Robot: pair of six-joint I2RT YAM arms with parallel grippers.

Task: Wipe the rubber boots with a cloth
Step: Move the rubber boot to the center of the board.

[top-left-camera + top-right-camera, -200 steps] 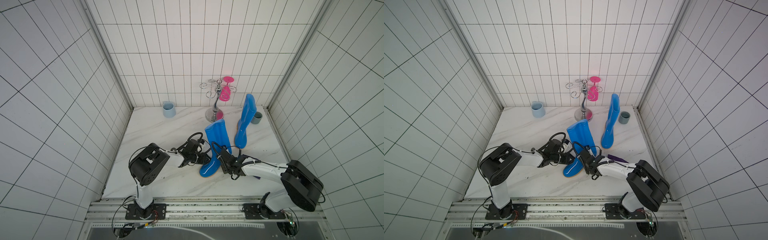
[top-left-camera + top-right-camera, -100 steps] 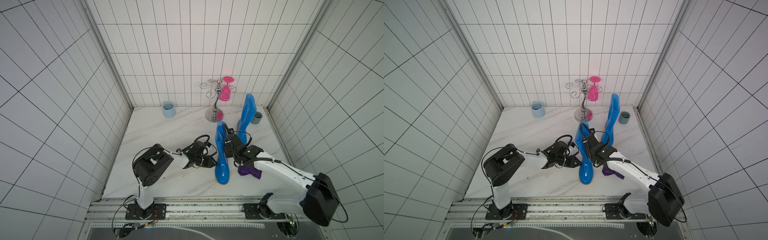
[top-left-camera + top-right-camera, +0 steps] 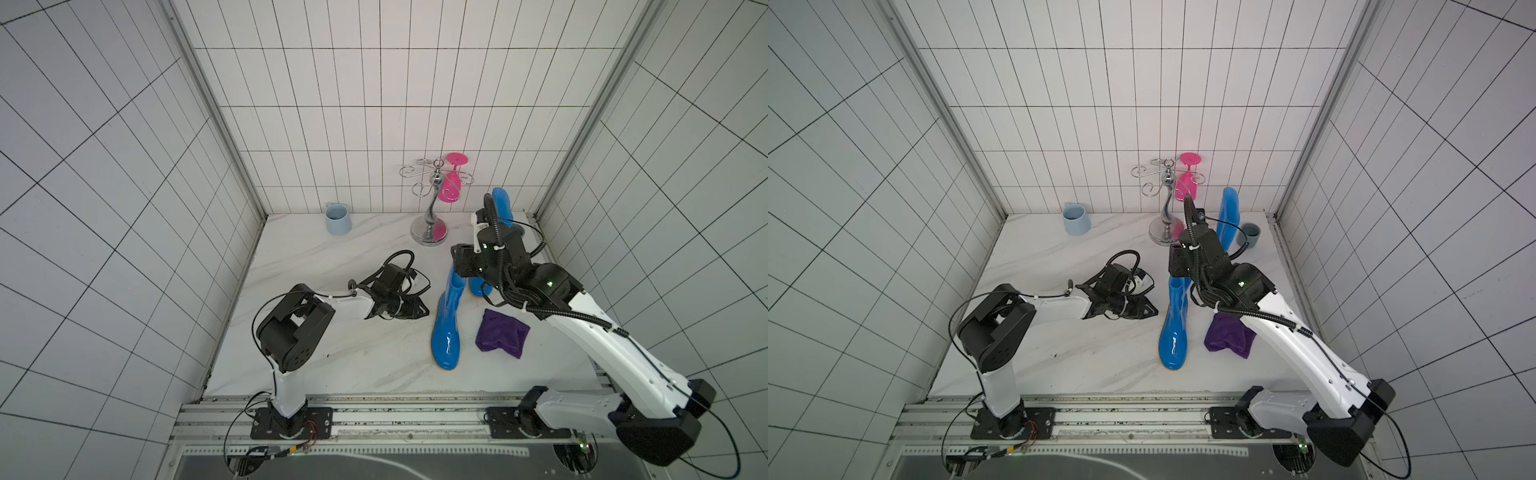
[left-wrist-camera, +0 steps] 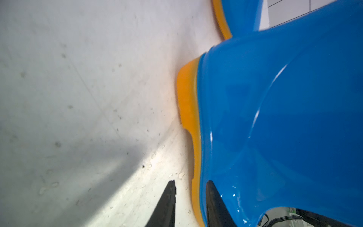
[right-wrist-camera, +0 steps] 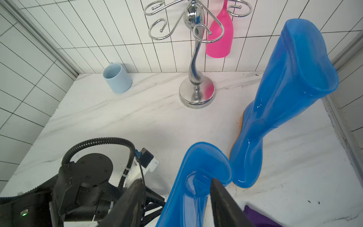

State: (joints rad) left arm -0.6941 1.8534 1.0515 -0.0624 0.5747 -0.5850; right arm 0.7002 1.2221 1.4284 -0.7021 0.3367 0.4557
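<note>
1. The step is set-up; I see no wiping yet. The near boot (image 3: 444, 340) (glossy bright blue rubber, tall, orange-yellow sole) stands upright mid-table. The far boot (image 3: 1230, 212), its twin, stands by the back wall.
2. The cloth (image 3: 500, 332), a small dark purple fabric rag, lies crumpled on the white marble-look tabletop (image 3: 332, 270), just beside the near boot's foot on your right arm's side. Nothing touches it.
3. Right gripper (image 5: 176, 188): its jaws are wide and sit above the near boot's cuff. Both fingers are clear of the rim, so there is no grip.
4. Left gripper (image 4: 191, 204): its jaws are narrow, short of the boot, with nothing between them. Tabletop shows beside one finger, so I read no clamp.
5. Next: lower your right gripper to the near boot's cuff and close on it. Use the left to steady the near boot.
6. The rubber is slick and the shaft hollow, so it will likely flex or tip under a push. The cloth is limp and will bunch.
</note>
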